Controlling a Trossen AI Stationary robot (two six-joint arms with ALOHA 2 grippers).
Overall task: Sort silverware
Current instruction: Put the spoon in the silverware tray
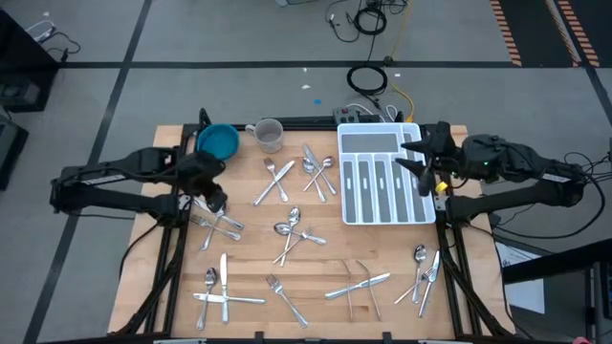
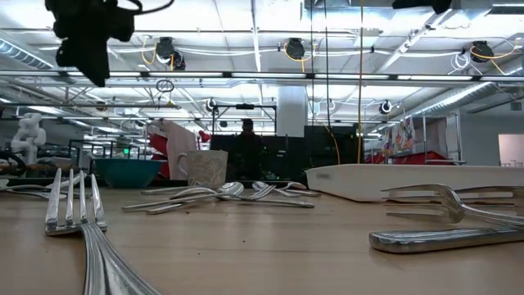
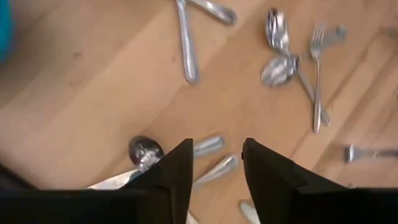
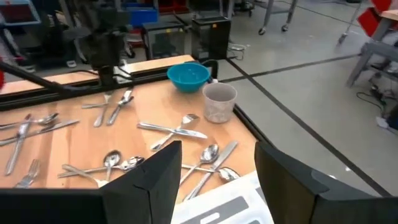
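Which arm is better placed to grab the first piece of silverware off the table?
Left. Its open gripper hangs right over a small pile of silverware near the blue bowl. The right gripper, also open and empty, is over the white tray.

Even overhead light, soft shadows.
Ceiling strip lights (image 2: 246, 75) bright; fork (image 2: 78, 215) nearest blurred; left wrist view motion-smeared beyond the fingers (image 3: 171, 177).

Robotics lab: taped concrete floor (image 1: 239, 38), ceiling cable reels (image 2: 295, 49), equip racks
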